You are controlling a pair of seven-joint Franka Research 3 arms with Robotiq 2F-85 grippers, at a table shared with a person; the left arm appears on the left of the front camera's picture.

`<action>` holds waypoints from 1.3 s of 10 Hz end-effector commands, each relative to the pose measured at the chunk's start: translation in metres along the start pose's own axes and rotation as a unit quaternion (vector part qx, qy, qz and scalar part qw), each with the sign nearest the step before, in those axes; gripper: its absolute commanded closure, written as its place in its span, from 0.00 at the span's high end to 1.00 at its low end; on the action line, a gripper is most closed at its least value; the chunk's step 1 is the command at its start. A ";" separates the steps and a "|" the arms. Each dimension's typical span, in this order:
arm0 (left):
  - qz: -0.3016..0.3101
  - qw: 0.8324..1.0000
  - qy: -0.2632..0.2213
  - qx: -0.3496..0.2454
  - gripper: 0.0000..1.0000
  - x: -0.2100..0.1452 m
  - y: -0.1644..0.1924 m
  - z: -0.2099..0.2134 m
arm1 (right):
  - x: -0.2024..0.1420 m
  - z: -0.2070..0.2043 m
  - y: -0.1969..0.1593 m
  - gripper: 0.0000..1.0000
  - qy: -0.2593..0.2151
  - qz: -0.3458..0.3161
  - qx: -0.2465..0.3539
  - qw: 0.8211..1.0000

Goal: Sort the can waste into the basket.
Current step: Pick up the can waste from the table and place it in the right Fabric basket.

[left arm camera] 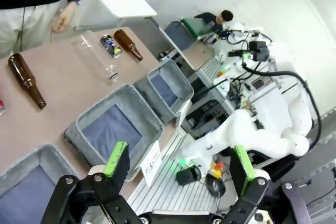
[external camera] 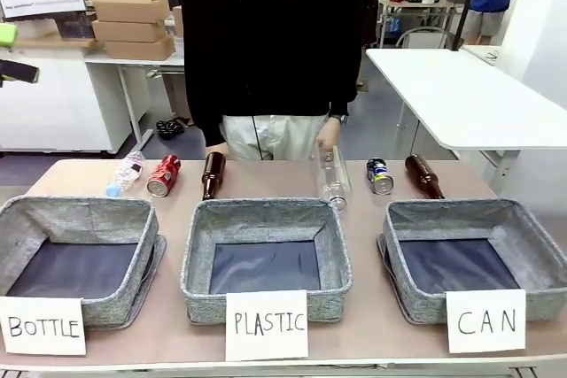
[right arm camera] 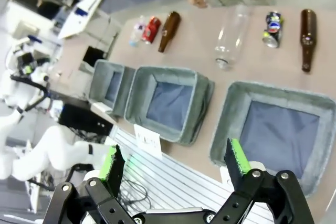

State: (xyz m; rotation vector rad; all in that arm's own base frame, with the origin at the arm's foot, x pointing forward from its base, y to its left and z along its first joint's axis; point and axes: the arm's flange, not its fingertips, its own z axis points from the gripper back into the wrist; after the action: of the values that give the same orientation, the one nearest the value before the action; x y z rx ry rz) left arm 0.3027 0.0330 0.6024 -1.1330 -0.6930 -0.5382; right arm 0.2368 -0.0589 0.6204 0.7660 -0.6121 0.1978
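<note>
You've got both end effectors spread fully wide with nothing in them: the left gripper (left arm camera: 178,163) and the right gripper (right arm camera: 173,160) both hang high over the robot's edge of the table (external camera: 266,185), well apart from every item. The CAN basket (external camera: 447,207) is the right-hand one of three in a row, next to the PLASTIC basket (external camera: 262,210) and then the BOTTLE basket (external camera: 75,205). Both cans lie on their sides on the far strip of table, outside the baskets. The blue can (external camera: 380,176) is just beyond the CAN basket's far left corner, between a clear plastic bottle (external camera: 334,179) and a brown glass bottle (external camera: 423,175). The red can (external camera: 164,174) is well apart from it, beyond the BOTTLE basket's far right corner. The person's hand (external camera: 329,136) sits right at the clear plastic bottle's far end; you can't tell whether it touches.
</note>
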 end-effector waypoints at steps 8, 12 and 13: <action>-0.004 1.000 -0.003 0.010 1.00 -0.001 0.000 0.005 | 0.001 0.006 -0.003 1.00 -0.006 0.014 0.007 1.000; 0.044 0.939 0.213 0.267 1.00 0.077 0.126 -0.144 | 0.001 0.006 -0.003 1.00 -0.006 0.014 0.007 1.000; 0.043 0.915 0.224 0.334 1.00 0.086 0.161 -0.170 | 0.001 0.006 -0.003 1.00 -0.006 0.014 0.007 1.000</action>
State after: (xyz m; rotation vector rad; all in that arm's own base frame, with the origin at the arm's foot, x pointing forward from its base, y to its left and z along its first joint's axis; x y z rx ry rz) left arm 0.4704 -0.0784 0.5221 -0.5591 -0.4843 -0.5378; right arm 0.2356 -0.0635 0.6202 0.7563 -0.6228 0.1969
